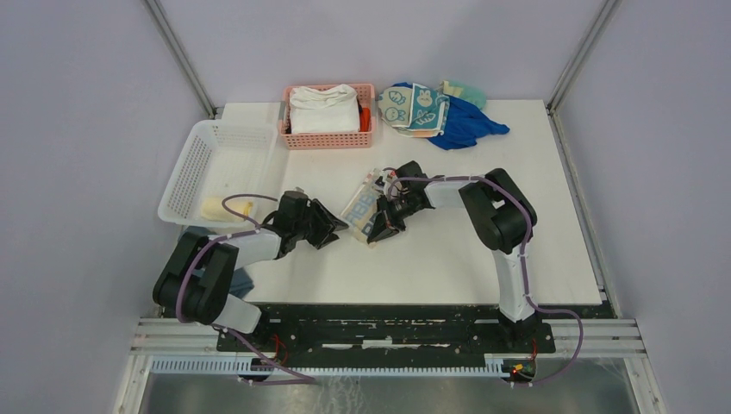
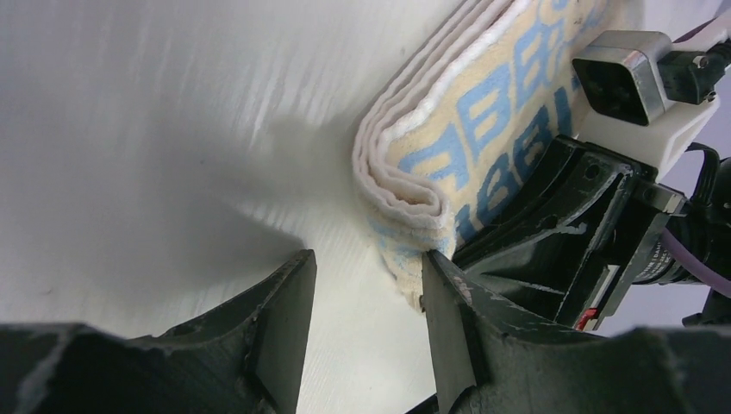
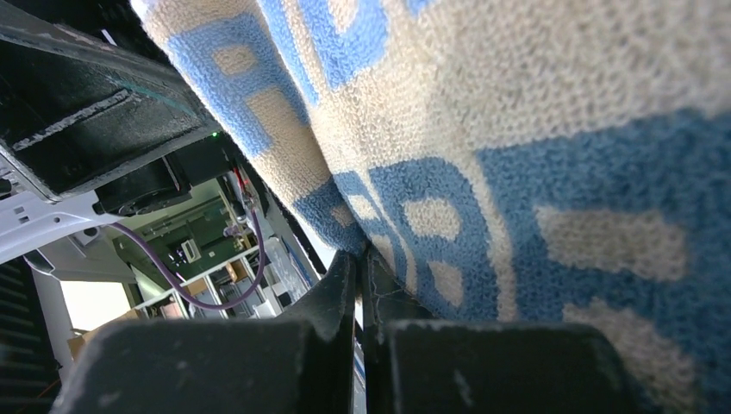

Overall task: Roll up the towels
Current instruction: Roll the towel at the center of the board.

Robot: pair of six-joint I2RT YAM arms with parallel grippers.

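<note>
At mid tabletop (image 1: pixel 465 250), the folded towel (image 1: pixel 366 207) touches the half-parted left fingers (image 2: pixel 284 328), right fingers (image 3: pixel 336 297) closed against it, pink basket (image 1: pixel 328 142) at the far edge.

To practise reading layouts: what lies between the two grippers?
The folded lettered towel, as the top view shows. The right gripper appears to pinch it, and the left gripper stands open beside its folded end.

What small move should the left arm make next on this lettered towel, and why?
Probably slide the left gripper sideways toward the lettered towel until its folded end sits between the open jaws. At present the jaws hold nothing and that end lies just outside them, while the right gripper, shut, is against the cloth further along.
</note>
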